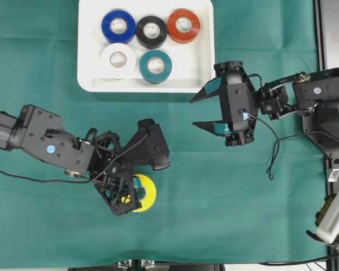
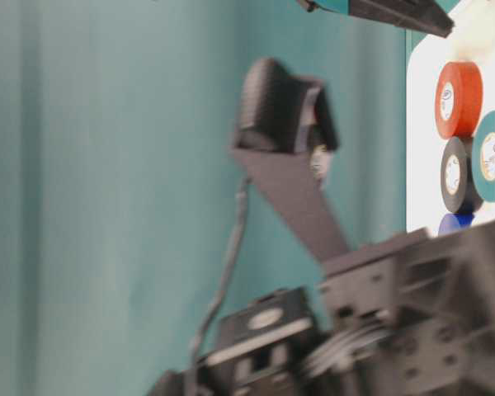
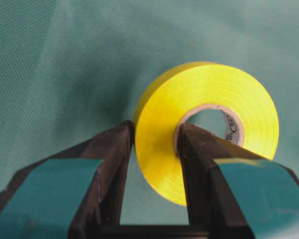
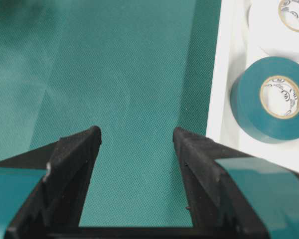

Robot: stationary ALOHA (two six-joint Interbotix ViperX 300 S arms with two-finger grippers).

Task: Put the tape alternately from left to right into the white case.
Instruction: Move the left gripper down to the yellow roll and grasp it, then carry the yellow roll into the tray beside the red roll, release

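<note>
The yellow tape (image 1: 146, 195) is held just above the green cloth at the lower middle. My left gripper (image 1: 131, 193) is shut on the yellow tape (image 3: 209, 94), one finger against its outer wall, the other inside the cardboard core. The white case (image 1: 201, 62) at the top holds blue tape (image 1: 118, 26), black tape (image 1: 151, 31) and red-orange tape (image 1: 183, 25) in the far row, with white tape (image 1: 118, 60) and teal tape (image 1: 155, 66) in the near row. My right gripper (image 1: 194, 112) hangs open below the case's right corner, nothing between its fingers (image 4: 84, 142). Teal tape (image 4: 271, 99) lies beside it, inside the case.
Green cloth (image 1: 45, 73) covers the table. A black cable (image 1: 274, 152) trails from the right arm. A white device (image 1: 334, 214) and a black panel (image 1: 333, 34) stand along the right edge. The left arm's body (image 2: 379, 313) fills the foreground of the table-level view.
</note>
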